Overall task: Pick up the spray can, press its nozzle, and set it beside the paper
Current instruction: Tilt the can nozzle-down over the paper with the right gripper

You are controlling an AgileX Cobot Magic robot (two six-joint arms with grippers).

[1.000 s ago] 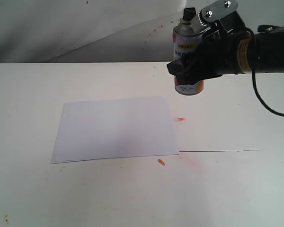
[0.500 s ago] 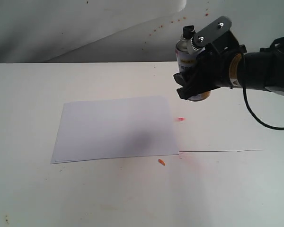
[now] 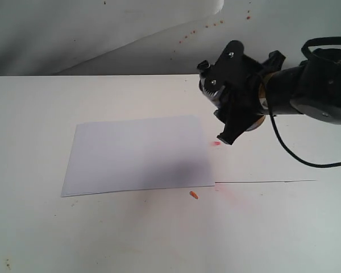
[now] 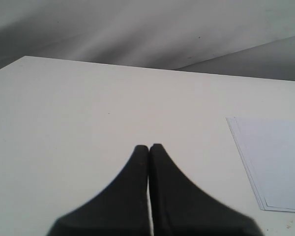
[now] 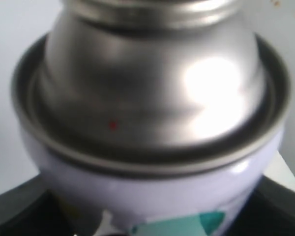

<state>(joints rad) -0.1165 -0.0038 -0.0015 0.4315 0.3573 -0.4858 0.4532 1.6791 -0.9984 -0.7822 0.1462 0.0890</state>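
Note:
My right gripper (image 3: 238, 111) is shut on the spray can (image 5: 147, 162), held in the air just past the paper's far right corner. In the exterior view the gripper hides nearly all of the tipped can; only a sliver of its orange base (image 3: 258, 123) shows. A small black knob (image 3: 203, 66) poking out towards the paper looks like the nozzle. The right wrist view is filled by the can's silver shoulder (image 5: 152, 83) and white body; the nozzle is out of that frame. The white paper (image 3: 136, 153) lies flat. My left gripper (image 4: 149, 146) is shut and empty, with the paper's edge (image 4: 278, 162) off to one side.
A red spray stain (image 3: 216, 143) marks the table right of the paper, with a fainter pink smear (image 3: 233, 194) nearer the front. A small orange scrap (image 3: 194, 195) lies by the paper's near right corner. A thin seam (image 3: 267, 182) crosses the tabletop. A white backdrop (image 3: 102, 34) stands behind.
The right gripper has rolled over and dropped a little, tipping the can from upright towards the paper. The can is now mostly hidden behind the gripper.

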